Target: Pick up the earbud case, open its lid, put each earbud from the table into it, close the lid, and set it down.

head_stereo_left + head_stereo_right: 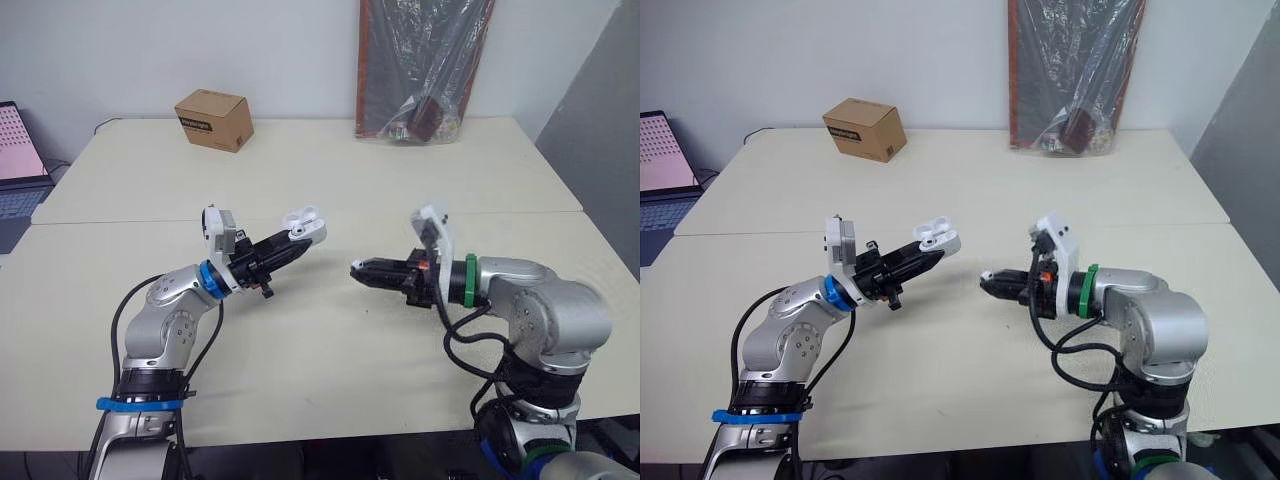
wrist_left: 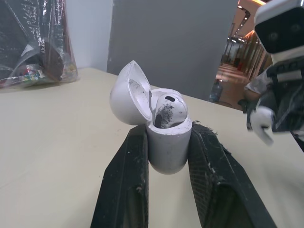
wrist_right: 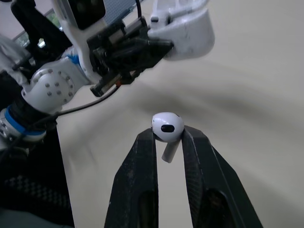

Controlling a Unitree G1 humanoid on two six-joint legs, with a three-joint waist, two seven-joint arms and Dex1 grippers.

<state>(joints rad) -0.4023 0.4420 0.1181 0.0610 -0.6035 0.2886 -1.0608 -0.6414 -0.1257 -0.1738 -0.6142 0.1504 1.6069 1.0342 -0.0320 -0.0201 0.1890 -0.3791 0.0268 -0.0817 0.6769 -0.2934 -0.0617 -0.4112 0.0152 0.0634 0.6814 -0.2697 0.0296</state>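
Above the table (image 1: pixel 330 170), your left gripper (image 1: pixel 296 245) is clamped on the earbud case (image 1: pixel 304 224), lid (image 2: pixel 127 95) open and first earbud (image 2: pixel 169 110) seated, while your right gripper (image 1: pixel 358 269) pinches the second earbud (image 3: pixel 167 128) nearby; next, guide it stem-first into the case.

A cardboard box (image 1: pixel 213 119) sits at the back of the cream table (image 1: pixel 330 170). A plastic bag (image 1: pixel 425 70), perhaps holding dark poles, leans on the wall. An open laptop (image 1: pixel 20 170) stands left.

Earbud case (image 2: pixel 168 142) left of earbud (image 3: pixel 167 127)
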